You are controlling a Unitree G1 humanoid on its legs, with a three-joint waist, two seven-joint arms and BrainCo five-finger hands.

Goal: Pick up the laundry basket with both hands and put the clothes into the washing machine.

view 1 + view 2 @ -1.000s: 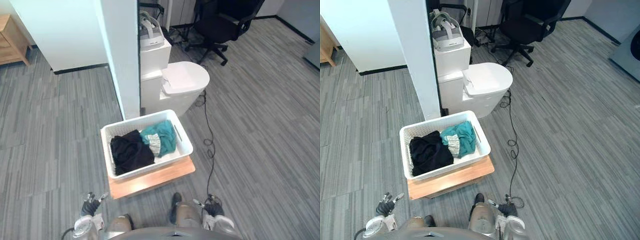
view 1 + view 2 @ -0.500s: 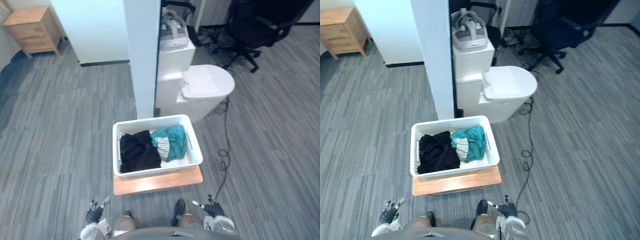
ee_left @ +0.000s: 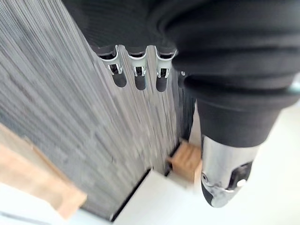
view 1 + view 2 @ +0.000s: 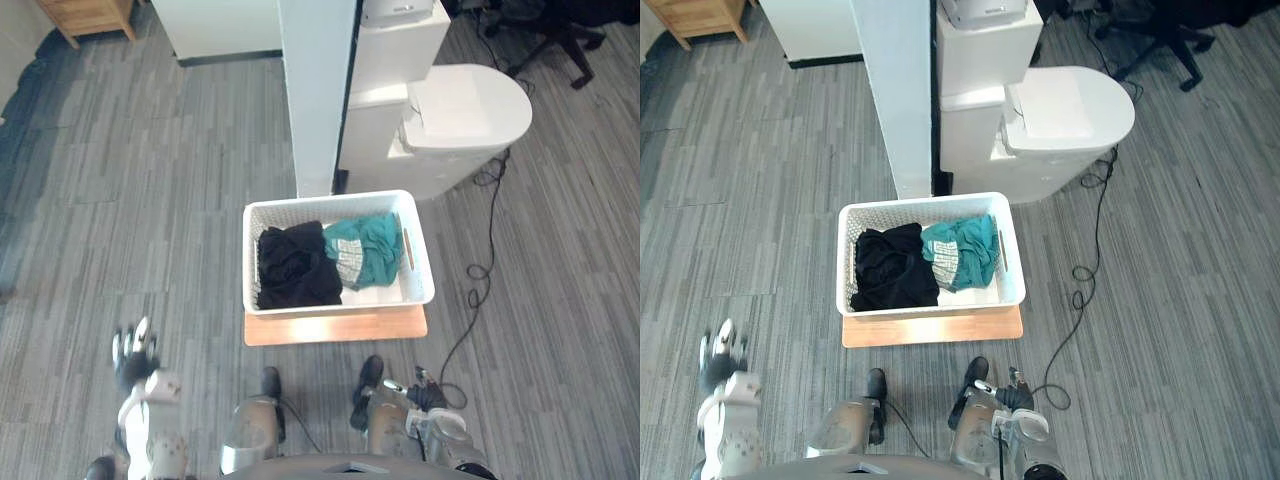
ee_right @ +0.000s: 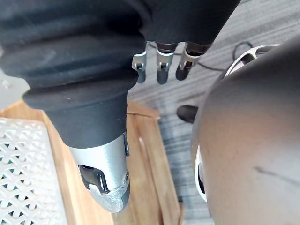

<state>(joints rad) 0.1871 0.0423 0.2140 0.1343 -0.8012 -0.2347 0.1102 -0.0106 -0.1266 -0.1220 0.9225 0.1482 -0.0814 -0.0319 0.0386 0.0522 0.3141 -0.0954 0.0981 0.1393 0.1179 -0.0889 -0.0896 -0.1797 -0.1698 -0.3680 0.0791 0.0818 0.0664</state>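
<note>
- The white laundry basket [image 4: 338, 309] sits on a low wooden platform [image 4: 335, 327] on the grey striped floor [image 4: 150, 200], straight ahead of the robot.
- Inside it, a black garment [image 4: 295, 268] fills the left half. A teal garment [image 4: 368, 248] lies bunched in the right half, touching the black one.
- The left robot hand [image 4: 133, 352] hangs low at the near left, well apart from the basket. Its fingers are close together side by side, and it holds nothing.
- The right robot hand [image 4: 427, 395] hangs at the near right, just nearer than the platform's right corner. Its fingers are relaxed, the thumb stands out, and it is empty.
- Just beyond the basket stands a white pillar [image 4: 318, 90].
- To the pillar's right is a white appliance [image 4: 450, 110] with a rounded lid.
- A wooden cabinet [image 4: 90, 12] shows at the far left, and an office chair [image 4: 560, 20] at the far right.
</note>
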